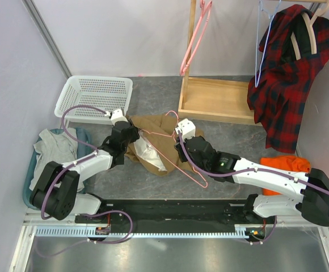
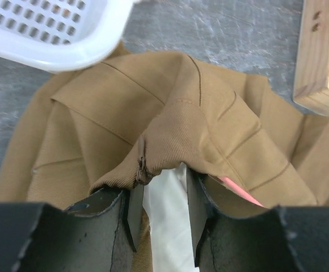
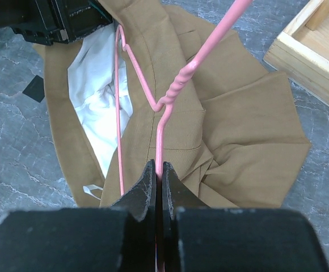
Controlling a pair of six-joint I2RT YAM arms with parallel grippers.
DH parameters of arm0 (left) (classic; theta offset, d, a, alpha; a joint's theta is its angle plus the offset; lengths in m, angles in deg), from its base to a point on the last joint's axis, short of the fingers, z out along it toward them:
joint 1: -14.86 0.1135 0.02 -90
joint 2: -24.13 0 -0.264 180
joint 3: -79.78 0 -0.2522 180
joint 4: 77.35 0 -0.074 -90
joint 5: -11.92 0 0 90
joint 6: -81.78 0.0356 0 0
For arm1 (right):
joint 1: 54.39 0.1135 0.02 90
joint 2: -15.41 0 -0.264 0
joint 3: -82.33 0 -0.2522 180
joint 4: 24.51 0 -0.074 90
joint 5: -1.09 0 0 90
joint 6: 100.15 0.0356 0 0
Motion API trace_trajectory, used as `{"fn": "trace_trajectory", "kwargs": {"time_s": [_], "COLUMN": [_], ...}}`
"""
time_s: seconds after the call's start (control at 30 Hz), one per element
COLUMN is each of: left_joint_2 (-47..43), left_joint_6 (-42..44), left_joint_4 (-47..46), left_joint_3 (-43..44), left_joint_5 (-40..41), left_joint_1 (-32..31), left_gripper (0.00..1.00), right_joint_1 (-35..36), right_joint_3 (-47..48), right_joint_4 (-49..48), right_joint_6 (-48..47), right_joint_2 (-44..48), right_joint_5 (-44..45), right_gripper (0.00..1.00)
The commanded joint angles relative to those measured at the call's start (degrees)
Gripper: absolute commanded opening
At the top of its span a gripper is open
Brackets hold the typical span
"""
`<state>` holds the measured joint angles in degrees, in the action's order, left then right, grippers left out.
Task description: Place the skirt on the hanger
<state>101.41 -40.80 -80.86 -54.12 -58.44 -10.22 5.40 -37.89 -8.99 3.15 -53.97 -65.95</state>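
The tan-brown skirt [image 1: 153, 148] lies crumpled on the grey table between both arms, its white lining [image 3: 99, 107] showing through the waist opening. The pink hanger [image 1: 194, 175] lies across it, one arm under the waistband. My right gripper [image 1: 178, 148] is shut on the hanger's wire [image 3: 173, 93] just below the twisted neck, over the skirt [image 3: 238, 124]. My left gripper [image 2: 163, 192] is open at the skirt's left edge. Its fingers sit under the zipped waistband [image 2: 170, 113], with white lining between them. A bit of the pink hanger [image 2: 241, 192] shows beside the right finger.
A white basket [image 1: 96, 96] stands at the back left and a wooden rack base [image 1: 218, 99] at the back right. On the rack hang a second pink hanger [image 1: 195, 37], a light-blue hanger [image 1: 262, 45] and a red plaid shirt [image 1: 289, 68]. A grey garment [image 1: 54, 150] lies left, an orange cloth [image 1: 286, 164] right.
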Motion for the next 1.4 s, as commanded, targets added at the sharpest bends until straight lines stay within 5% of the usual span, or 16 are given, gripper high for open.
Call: {"fn": "trace_trajectory", "kwargs": {"time_s": [0.0, 0.17, 0.37, 0.63, 1.13, 1.37], "left_joint_2": [-0.11, 0.24, 0.95, 1.57, -5.73, -6.08], "left_joint_6": [4.54, 5.77, 6.12, 6.21, 1.13, -4.07], "left_joint_4": [-3.72, -8.56, -11.37, -10.15, 28.5, 31.87], "left_joint_3": [1.33, 0.01, 0.01, 0.36, 15.11, 18.9], "left_joint_5": [6.37, 7.43, 6.64, 4.8, -4.6, -6.36], "left_joint_1": [0.3, 0.3, 0.3, 0.3, 2.04, 4.07], "left_gripper": [0.42, 0.42, 0.29, 0.02, 0.02, 0.02], "right_joint_1": [-0.2, -0.2, -0.2, -0.11, -0.2, -0.2], "right_joint_3": [1.44, 1.44, 1.18, 1.0, -1.1, -3.04], "right_joint_4": [-1.94, -1.94, -1.94, -1.94, 1.14, 0.09], "right_joint_6": [0.76, 0.76, 1.11, 1.11, -3.02, -3.54], "right_joint_2": [1.27, 1.01, 1.53, 2.32, 9.44, 11.29], "right_joint_5": [-0.29, -0.99, -1.78, -1.69, -6.34, -10.74], "right_gripper": [0.0, 0.0, 0.0, 0.0, 0.0, 0.0]}}
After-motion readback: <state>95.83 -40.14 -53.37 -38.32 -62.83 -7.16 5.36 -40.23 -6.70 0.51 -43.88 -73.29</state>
